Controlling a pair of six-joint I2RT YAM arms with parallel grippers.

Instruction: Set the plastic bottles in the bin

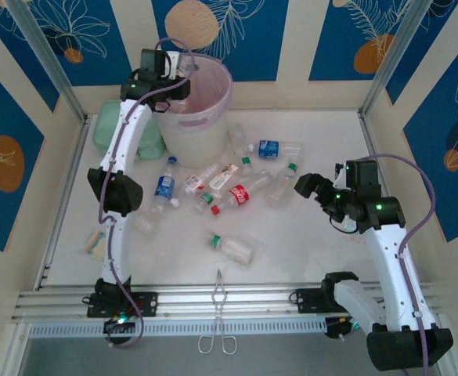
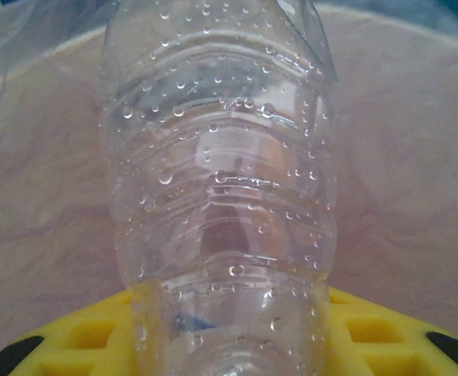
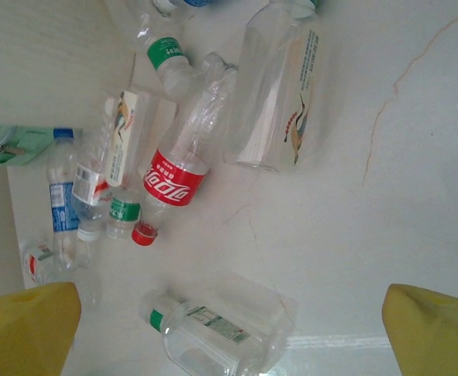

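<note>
The left pincer (image 1: 178, 70) gripped a clear bottle (image 2: 221, 196), seemingly over the bin (image 1: 205, 129). Next, it should let go. The right pincer (image 1: 313, 186) hung open near more bottles (image 1: 240, 192).

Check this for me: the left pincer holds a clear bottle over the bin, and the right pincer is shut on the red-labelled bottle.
Wrong about the right pincer: the right wrist view shows it open, its fingers spread wide, the red-labelled bottle lying on the table apart from them. The left pincer does hold a clear bottle over the bin.
</note>
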